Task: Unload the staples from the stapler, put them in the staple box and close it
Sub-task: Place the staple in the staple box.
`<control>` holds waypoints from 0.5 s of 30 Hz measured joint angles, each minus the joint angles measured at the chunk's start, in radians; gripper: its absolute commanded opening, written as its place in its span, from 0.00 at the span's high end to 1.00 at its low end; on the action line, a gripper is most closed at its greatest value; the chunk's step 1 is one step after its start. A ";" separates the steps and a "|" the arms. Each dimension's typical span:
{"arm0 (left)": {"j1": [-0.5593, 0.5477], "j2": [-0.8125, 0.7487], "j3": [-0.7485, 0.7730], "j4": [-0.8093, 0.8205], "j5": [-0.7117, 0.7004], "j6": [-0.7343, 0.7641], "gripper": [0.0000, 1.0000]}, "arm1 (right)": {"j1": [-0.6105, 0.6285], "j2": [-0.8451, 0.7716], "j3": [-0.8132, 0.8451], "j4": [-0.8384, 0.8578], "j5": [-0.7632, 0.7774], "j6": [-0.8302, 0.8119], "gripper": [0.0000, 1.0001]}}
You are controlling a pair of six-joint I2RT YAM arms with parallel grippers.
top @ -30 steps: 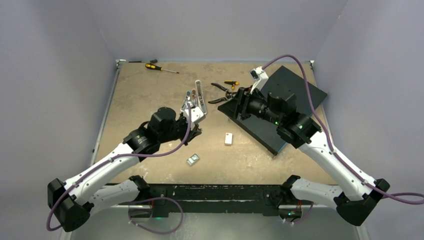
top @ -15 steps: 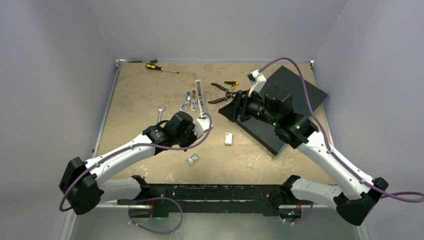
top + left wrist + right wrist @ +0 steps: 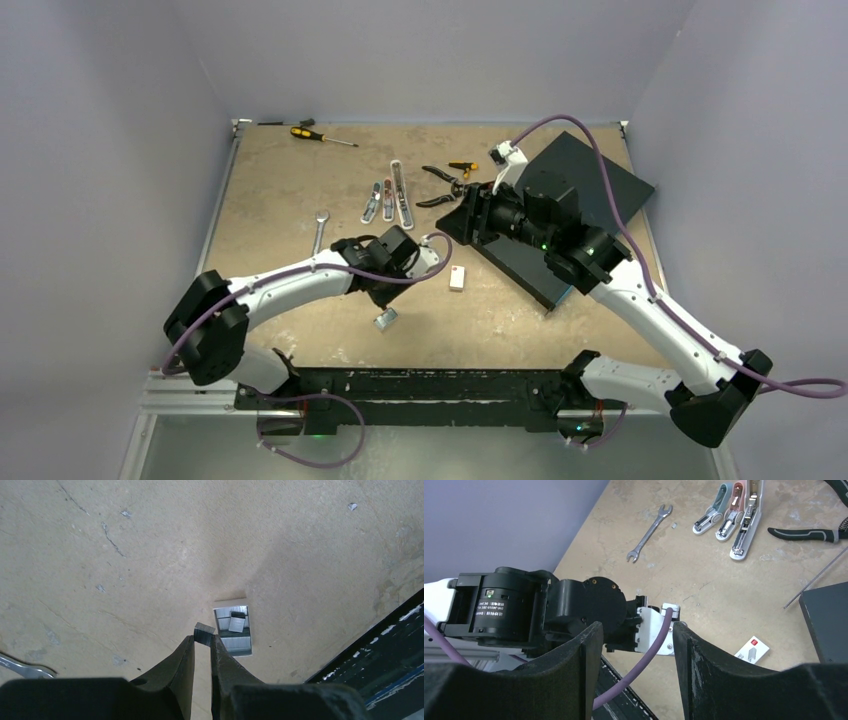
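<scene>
One staples blk (image 3: 204, 631) in left hand (image 3: 202, 641), moved from stapler (image 3: 401, 193) to box (image 3: 239, 642)

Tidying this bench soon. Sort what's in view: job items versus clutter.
Job: staples pinched by the left gripper, jaws shut; stapler; small tray by the jaw tips, likely their drop spot.
Lying about: wrench; pliers; screwdriver; small white box; black board.
</scene>
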 measured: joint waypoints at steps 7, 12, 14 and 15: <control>-0.062 0.005 0.007 -0.041 -0.043 -0.142 0.98 | 0.000 -0.002 0.000 -0.025 0.029 -0.008 0.43; -0.087 0.041 0.034 -0.047 -0.065 -0.224 0.98 | 0.000 -0.039 0.014 -0.084 0.172 -0.003 0.43; -0.087 0.066 0.037 -0.048 -0.076 -0.246 0.98 | 0.000 -0.069 0.037 -0.109 0.248 0.002 0.43; -0.087 0.080 0.037 -0.051 -0.081 -0.256 0.98 | 0.000 -0.088 0.050 -0.119 0.286 0.003 0.43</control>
